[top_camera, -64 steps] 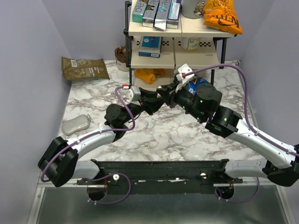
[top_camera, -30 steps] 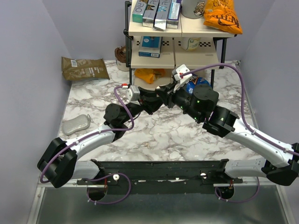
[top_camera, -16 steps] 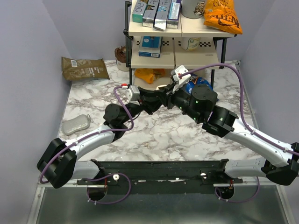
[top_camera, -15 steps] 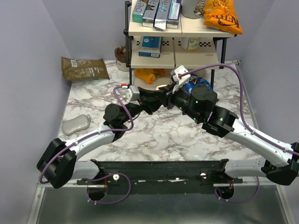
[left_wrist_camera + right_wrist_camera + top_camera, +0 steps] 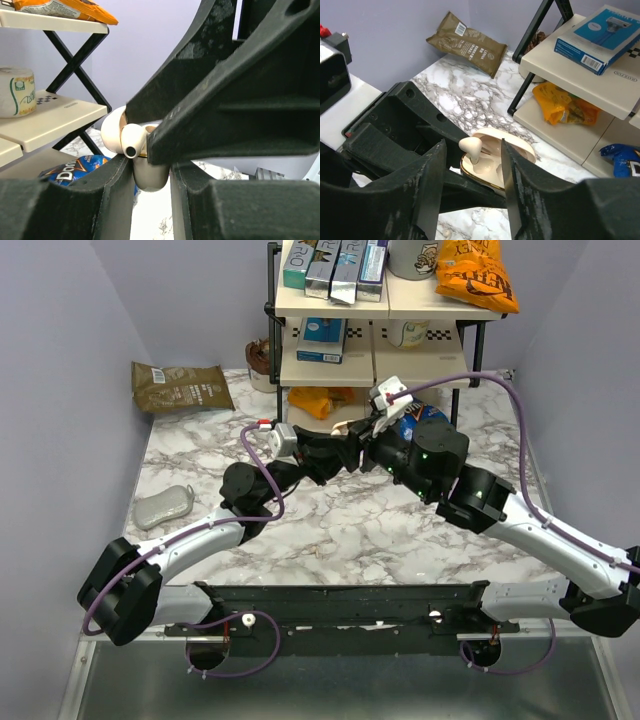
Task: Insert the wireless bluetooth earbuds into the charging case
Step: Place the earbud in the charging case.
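Observation:
My left gripper (image 5: 151,172) is shut on the charging case (image 5: 149,181), a pale beige pebble held up above the marble table. The case (image 5: 492,167) has its lid (image 5: 512,145) open. One cream earbud (image 5: 471,147) stands stem-down in the case and also shows in the left wrist view (image 5: 131,142). My right gripper (image 5: 472,152) is open, its fingers (image 5: 434,185) either side of the earbud and apart from it. In the top view the left gripper (image 5: 340,456) and the right gripper (image 5: 362,448) meet tip to tip and partly hide the case.
A shelf rack (image 5: 380,335) with boxes and orange snack bags stands right behind the grippers. A blue chip bag (image 5: 420,418) lies at its foot. A brown bag (image 5: 180,387) sits at the back left, a grey pouch (image 5: 165,506) at the left edge.
My right gripper's jaws have spread and let go of the cream earbud, which stays in the case. The left gripper keeps its hold; both arms shifted only slightly.

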`<action>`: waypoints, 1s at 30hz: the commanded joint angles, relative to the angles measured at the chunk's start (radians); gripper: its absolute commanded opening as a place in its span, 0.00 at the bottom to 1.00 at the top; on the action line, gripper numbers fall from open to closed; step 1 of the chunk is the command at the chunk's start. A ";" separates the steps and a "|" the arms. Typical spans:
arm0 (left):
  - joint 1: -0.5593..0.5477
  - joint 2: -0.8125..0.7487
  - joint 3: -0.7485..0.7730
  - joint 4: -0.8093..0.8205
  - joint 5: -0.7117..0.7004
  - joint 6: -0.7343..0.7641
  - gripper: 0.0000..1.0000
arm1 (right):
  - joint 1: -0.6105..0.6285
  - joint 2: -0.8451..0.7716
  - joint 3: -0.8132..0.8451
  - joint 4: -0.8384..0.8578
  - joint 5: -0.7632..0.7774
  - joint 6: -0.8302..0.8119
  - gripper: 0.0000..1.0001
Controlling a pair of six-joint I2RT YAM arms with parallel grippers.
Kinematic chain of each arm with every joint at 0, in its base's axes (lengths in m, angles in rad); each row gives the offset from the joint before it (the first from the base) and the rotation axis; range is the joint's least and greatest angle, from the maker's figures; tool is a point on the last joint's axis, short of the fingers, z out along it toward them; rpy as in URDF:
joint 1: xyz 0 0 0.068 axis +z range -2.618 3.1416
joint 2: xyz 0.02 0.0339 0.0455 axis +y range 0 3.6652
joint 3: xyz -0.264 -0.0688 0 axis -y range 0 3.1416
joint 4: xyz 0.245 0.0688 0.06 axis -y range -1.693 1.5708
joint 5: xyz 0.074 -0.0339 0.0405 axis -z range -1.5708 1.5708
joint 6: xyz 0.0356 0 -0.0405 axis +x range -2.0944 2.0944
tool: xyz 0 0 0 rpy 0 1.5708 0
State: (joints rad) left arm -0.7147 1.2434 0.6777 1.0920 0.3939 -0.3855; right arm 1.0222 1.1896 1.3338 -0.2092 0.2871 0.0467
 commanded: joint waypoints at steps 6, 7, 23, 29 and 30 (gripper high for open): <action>-0.002 -0.022 0.000 0.037 -0.013 0.014 0.00 | 0.004 -0.044 0.108 -0.068 0.055 0.028 0.63; 0.000 -0.024 0.000 0.037 -0.012 0.014 0.00 | 0.006 -0.050 0.108 -0.068 0.060 0.027 0.63; -0.002 -0.041 -0.003 -0.032 -0.020 0.046 0.00 | 0.006 0.030 0.194 -0.232 0.035 -0.036 0.66; -0.002 -0.045 -0.007 -0.037 -0.021 0.050 0.00 | 0.004 0.059 0.206 -0.237 0.026 -0.034 0.70; -0.003 -0.045 -0.006 -0.037 -0.021 0.050 0.00 | 0.006 0.065 0.209 -0.243 0.026 -0.036 0.70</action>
State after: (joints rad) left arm -0.7147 1.2259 0.6762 1.0496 0.3916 -0.3515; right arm 1.0222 1.2400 1.5028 -0.4091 0.3248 0.0250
